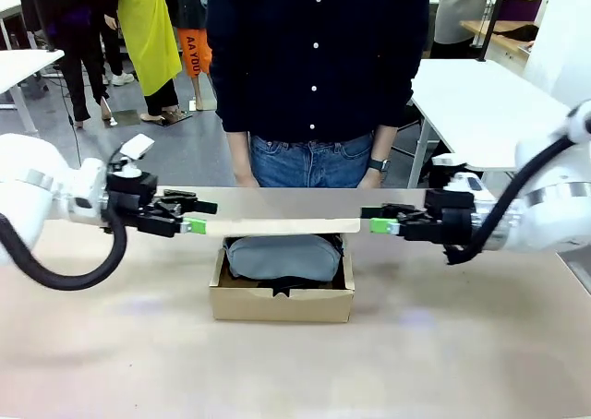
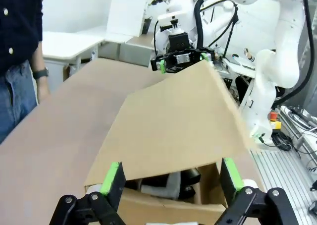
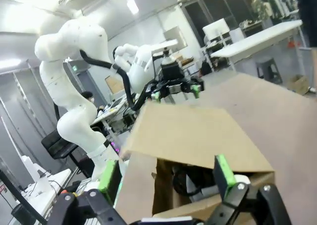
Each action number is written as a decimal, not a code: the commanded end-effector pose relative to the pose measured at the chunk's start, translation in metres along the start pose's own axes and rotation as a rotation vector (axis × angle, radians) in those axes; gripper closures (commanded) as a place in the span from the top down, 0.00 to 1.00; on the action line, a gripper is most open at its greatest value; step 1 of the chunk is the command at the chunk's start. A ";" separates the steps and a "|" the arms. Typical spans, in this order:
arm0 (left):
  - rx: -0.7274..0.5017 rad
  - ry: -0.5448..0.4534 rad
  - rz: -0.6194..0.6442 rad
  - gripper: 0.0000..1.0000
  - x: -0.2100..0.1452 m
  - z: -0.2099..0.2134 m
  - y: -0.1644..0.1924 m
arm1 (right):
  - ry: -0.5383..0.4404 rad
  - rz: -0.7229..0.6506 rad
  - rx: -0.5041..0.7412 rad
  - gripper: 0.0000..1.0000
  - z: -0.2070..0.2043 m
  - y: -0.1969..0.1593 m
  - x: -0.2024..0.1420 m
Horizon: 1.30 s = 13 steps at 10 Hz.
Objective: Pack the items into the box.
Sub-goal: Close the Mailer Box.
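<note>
The brown cardboard box (image 1: pixel 282 304) sits mid-table with the grey-blue pouch (image 1: pixel 283 257) bulging out of it. Something black (image 1: pixel 277 285) lies under the pouch; I cannot tell what it is. The lid flap (image 1: pixel 277 225) slants up toward the front over the pouch. My left gripper (image 1: pixel 194 225) is at the flap's left end and my right gripper (image 1: pixel 383 225) at its right end, both open. In the left wrist view, the left gripper (image 2: pixel 171 175) straddles the flap's near edge (image 2: pixel 168 131). The right wrist view shows the right gripper (image 3: pixel 166 178) doing the same at the flap (image 3: pixel 193 136).
A person (image 1: pixel 314 68) in a dark shirt stands at the table's far edge right behind the box, hands low. White tables (image 1: pixel 480 105) stand farther back. Bare tabletop (image 1: pixel 277 373) stretches in front of the box and to both sides.
</note>
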State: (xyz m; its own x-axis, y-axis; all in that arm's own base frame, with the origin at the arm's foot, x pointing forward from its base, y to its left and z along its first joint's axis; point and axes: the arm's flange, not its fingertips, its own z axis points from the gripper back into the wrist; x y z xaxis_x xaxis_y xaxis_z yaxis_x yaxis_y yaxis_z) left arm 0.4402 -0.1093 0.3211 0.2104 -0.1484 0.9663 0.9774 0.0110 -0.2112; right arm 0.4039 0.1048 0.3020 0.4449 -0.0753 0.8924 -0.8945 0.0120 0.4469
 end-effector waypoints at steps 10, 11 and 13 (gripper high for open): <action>0.041 -0.313 -0.085 1.00 0.040 0.007 0.008 | -0.142 0.105 -0.184 1.00 -0.046 -0.007 0.039; 0.051 -0.246 -0.067 1.00 0.047 -0.021 0.020 | -0.081 0.093 -0.170 1.00 -0.066 -0.014 0.040; 0.049 -0.109 -0.041 1.00 0.053 -0.073 0.039 | 0.067 0.052 -0.182 1.00 -0.101 -0.032 0.031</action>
State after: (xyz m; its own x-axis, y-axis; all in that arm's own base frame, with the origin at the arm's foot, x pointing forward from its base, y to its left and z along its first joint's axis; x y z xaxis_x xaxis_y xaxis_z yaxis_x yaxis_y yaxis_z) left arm 0.4769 -0.1794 0.3540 0.1411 0.0135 0.9899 0.9883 0.0560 -0.1416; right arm 0.4368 0.1921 0.3291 0.3772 -0.0824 0.9225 -0.9039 0.1842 0.3860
